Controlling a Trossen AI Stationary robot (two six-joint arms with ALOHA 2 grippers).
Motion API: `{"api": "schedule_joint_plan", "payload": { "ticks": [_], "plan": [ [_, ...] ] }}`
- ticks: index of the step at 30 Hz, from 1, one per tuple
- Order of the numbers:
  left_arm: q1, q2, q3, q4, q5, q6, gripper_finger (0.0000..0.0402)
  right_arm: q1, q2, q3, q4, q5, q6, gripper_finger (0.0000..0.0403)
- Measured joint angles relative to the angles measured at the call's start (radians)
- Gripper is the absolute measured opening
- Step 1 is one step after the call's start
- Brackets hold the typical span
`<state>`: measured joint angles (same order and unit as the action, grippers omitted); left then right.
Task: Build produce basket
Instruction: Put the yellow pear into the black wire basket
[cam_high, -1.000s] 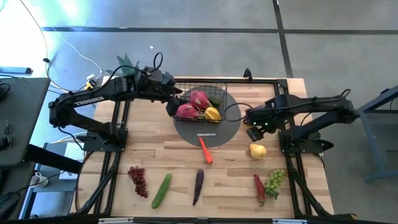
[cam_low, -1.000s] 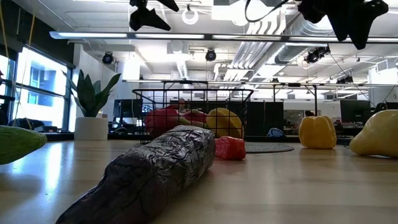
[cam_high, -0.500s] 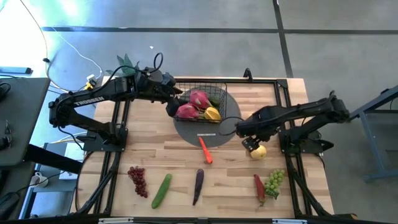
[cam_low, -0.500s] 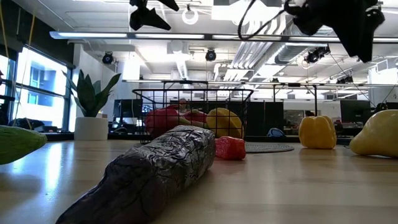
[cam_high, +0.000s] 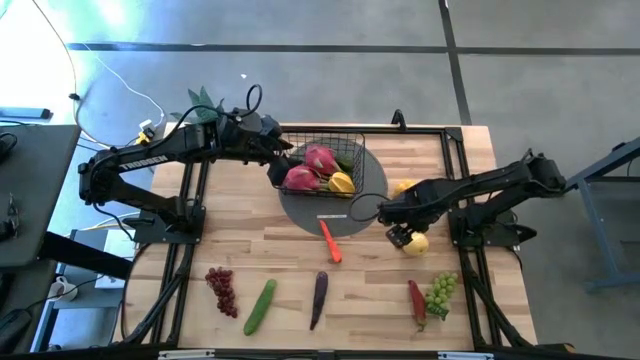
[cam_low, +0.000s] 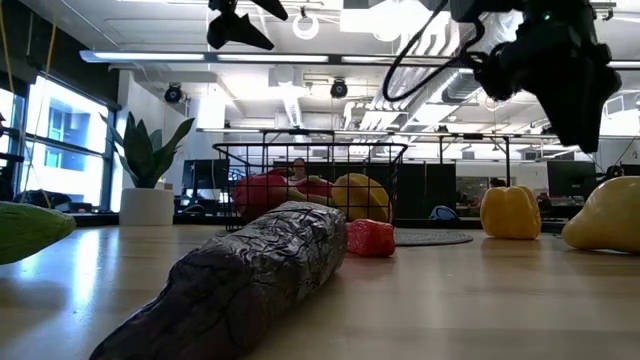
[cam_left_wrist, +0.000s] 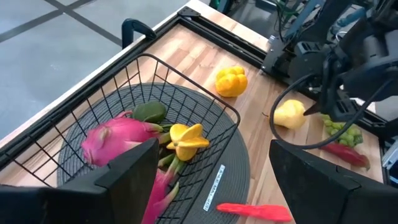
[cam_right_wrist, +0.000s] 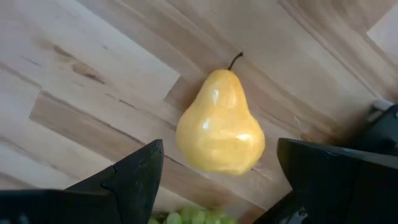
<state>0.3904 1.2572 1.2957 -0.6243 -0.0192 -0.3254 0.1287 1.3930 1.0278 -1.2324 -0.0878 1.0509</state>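
Directly under the right gripper (cam_high: 403, 236) lies a yellow pear (cam_right_wrist: 220, 126) on the wooden counter (cam_high: 250, 250), and the two fingers stand wide apart with the pear between them in the right wrist view, so the gripper seems lined up to come down on it; nothing is held yet. The basket (cam_high: 318, 165) sits on a grey round mat (cam_high: 360, 213), well away from this gripper toward the other arm, and it already carries two pink dragon fruits (cam_left_wrist: 118, 137), a yellow star-shaped piece (cam_left_wrist: 184, 140) and something green. The left gripper (cam_high: 285, 160) waits at the near edge of the basket, also with its fingers apart and empty, probably to keep out of the way. Beside the pear, a little farther from the right gripper, is a yellow pepper (cam_left_wrist: 231, 81). An orange carrot (cam_high: 331, 242) lies across the mat's edge, and the rest of the produce, dark grapes (cam_high: 222, 290), a cucumber (cam_high: 260, 306), a purple pod (cam_high: 319, 298), a red pod (cam_high: 417, 302) and green grapes (cam_high: 441, 292), is spread apart along the counter's front, likely so each can be grasped alone.
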Motion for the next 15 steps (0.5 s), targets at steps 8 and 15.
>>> {"api": "schedule_joint_plan", "payload": {
  "ticks": [8,15],
  "plan": [
    [0.000,0.000,0.000,0.000,-0.049,-0.012,0.0294,-0.026,0.000,-0.057,0.014,-0.076,0.006,0.0296],
    [0.000,0.000,0.000,0.000,-0.049,-0.013,0.0294,-0.015,-0.001,-0.065,0.064,-0.088,0.025,0.0296]
  ]
}}
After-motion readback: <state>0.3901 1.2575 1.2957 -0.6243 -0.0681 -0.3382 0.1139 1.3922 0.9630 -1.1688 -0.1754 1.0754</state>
